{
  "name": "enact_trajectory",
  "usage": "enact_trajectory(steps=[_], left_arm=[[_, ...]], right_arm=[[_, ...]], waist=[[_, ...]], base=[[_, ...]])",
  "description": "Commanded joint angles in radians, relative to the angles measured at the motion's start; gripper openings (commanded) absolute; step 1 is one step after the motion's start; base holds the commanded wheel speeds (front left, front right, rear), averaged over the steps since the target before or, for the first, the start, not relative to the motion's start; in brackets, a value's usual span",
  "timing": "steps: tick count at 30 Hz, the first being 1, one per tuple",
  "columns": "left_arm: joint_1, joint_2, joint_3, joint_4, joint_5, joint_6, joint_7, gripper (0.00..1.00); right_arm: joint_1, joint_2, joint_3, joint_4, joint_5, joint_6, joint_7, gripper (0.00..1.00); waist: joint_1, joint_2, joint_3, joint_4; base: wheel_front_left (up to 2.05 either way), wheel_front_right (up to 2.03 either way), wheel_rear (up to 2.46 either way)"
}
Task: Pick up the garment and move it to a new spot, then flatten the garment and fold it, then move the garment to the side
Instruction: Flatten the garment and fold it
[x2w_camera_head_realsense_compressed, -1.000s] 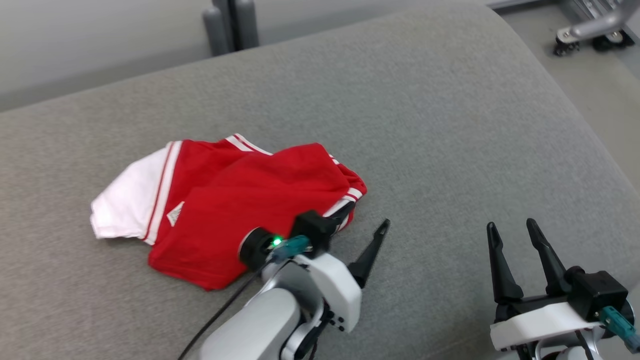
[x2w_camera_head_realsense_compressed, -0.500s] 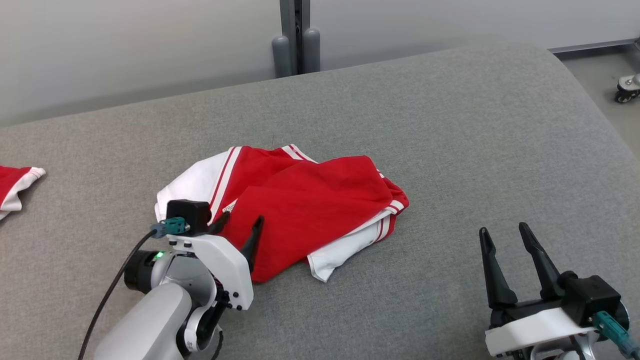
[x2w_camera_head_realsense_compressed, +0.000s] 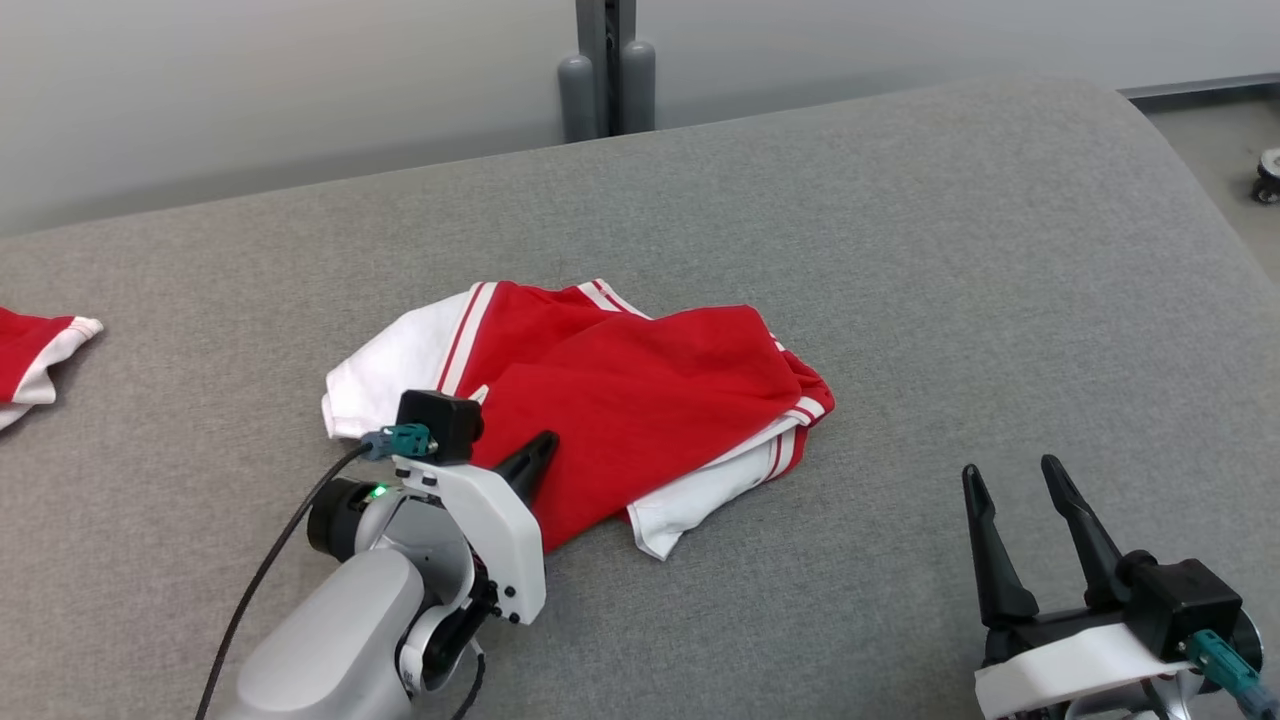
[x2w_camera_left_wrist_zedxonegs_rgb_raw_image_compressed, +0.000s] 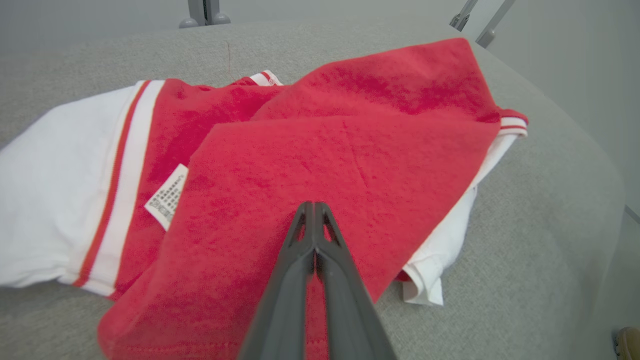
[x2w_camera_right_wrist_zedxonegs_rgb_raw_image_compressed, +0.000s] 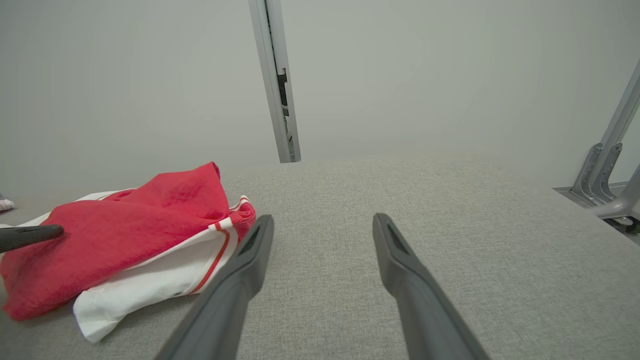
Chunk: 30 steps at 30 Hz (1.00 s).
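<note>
Garment, red with white panels and striped trim, is lying crumpled mid-cushion. The left wrist view is showing a white tag, its print unreadable; the head view is showing another red-white cloth at far left. Left gripper is lying closed over the red fabric; whether it is pinching any cannot be told. Right gripper is hovering wide open, well apart, holding nothing.

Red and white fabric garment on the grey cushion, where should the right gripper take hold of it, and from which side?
Probably the white hem corner poking out from under the red top fold, approached from the near right, where the open right gripper sits. It lies free and flat on the grey cushion.
</note>
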<state>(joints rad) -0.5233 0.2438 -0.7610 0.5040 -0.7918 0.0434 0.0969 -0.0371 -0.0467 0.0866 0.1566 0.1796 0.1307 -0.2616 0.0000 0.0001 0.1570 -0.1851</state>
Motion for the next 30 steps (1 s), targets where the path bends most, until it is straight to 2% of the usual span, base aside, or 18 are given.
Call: enact_trajectory(steps=[1,6,12,13,14,15,16,20,26,29,30], left_arm=[[0.017,0.002,-0.005,-0.004,-0.005,-0.011,-0.004,0.00],[0.050,0.017,-0.009,-0.009,-0.012,-0.017,-0.015,0.00],[0.033,0.024,0.020,-0.032,0.002,0.016,-0.073,0.00],[0.020,0.029,0.024,-0.034,0.011,0.023,-0.083,0.04],[0.010,0.033,0.029,-0.036,0.016,0.029,-0.090,0.76],[0.010,0.033,0.029,-0.036,0.016,0.029,-0.090,0.76],[0.000,0.036,0.034,-0.031,0.017,0.034,-0.088,1.00],[-0.050,0.049,0.037,-0.011,0.010,0.026,-0.044,1.00],[-0.098,0.040,0.041,0.078,-0.047,-0.016,0.057,1.00],[-0.102,0.032,0.045,0.118,-0.072,-0.043,0.074,1.00],[-0.097,0.024,0.048,0.120,-0.083,-0.054,0.069,0.76]], right_arm=[[0.010,-0.006,-0.005,0.004,0.001,0.000,-0.005,1.00],[0.009,-0.006,0.009,0.005,-0.010,0.000,-0.005,1.00],[-0.008,-0.007,0.021,0.008,-0.024,0.000,-0.005,1.00],[-0.010,-0.007,0.023,0.007,-0.026,0.000,-0.005,1.00],[-0.012,-0.006,0.027,0.007,-0.028,0.000,-0.005,1.00],[-0.012,-0.006,0.027,0.007,-0.028,0.000,-0.005,1.00],[-0.014,-0.007,0.030,0.006,-0.031,0.000,-0.005,1.00],[-0.018,-0.006,0.027,0.004,-0.031,0.000,-0.005,1.00],[-0.035,-0.007,0.027,0.003,-0.017,0.000,-0.005,1.00],[-0.034,-0.006,0.022,0.003,-0.010,0.000,-0.005,1.00],[-0.031,-0.006,0.017,0.003,-0.007,0.000,-0.005,1.00]], waist=[[0.0000,-0.0001,-0.011,0.019],[0.0000,-0.0001,-0.029,0.059],[0.0000,-0.0001,-0.041,0.069],[0.0000,-0.0001,-0.041,0.067],[0.0000,-0.0001,-0.038,0.062],[0.0000,-0.0001,-0.038,0.062],[0.0000,-0.0001,-0.034,0.055],[0.0000,-0.0001,-0.011,0.021],[0.0000,-0.0001,0.035,-0.040],[0.0000,-0.0001,0.044,-0.059],[0.0000,-0.0001,0.044,-0.060]], base=[[0.00,0.00,0.00],[0.00,0.00,0.00],[0.00,0.00,0.00],[0.00,0.00,0.00],[0.00,0.00,0.00],[0.00,0.00,0.00],[0.00,0.00,0.00],[0.00,0.00,0.00],[0.00,0.00,0.00],[0.00,0.00,0.00],[0.00,0.00,0.00]])
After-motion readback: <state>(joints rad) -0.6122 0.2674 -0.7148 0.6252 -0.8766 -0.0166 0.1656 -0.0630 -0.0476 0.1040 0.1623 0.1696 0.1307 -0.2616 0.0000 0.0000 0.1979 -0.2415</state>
